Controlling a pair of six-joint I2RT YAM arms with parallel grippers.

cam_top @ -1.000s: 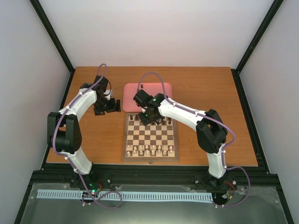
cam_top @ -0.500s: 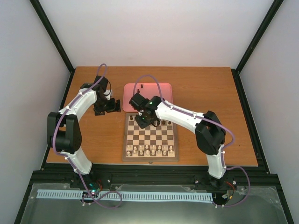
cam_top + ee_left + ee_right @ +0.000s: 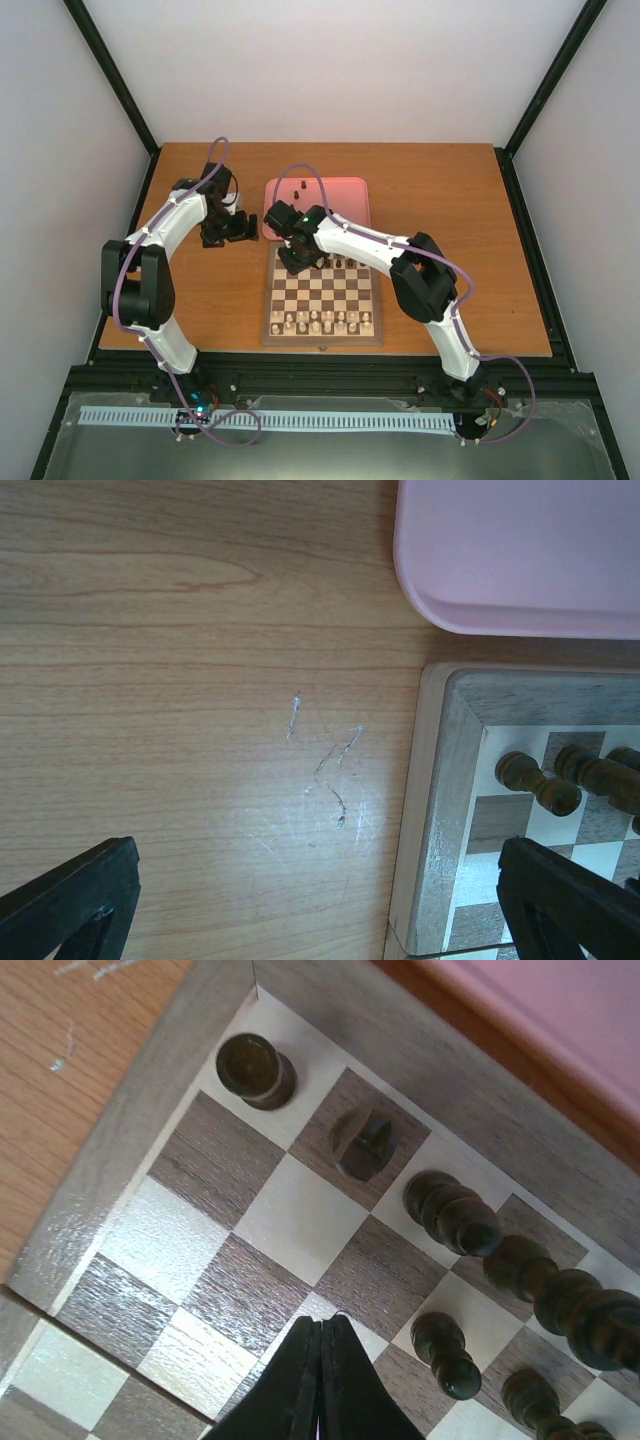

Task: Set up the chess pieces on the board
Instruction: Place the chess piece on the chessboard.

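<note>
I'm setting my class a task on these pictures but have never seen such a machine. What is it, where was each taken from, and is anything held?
These are two robot arms bolted to the near edge of a wooden table. The overhead picture looks down from behind them; the other two come from cameras on the wrists. A chessboard lies in the middle, cream pieces on its near rows, dark pieces on its far rows; a pink tray beyond it carries at least one more dark piece. The left gripper hangs open over bare table beside the board, holding nothing. The right gripper is shut above the board's far left corner, nothing between its fingers.
</note>
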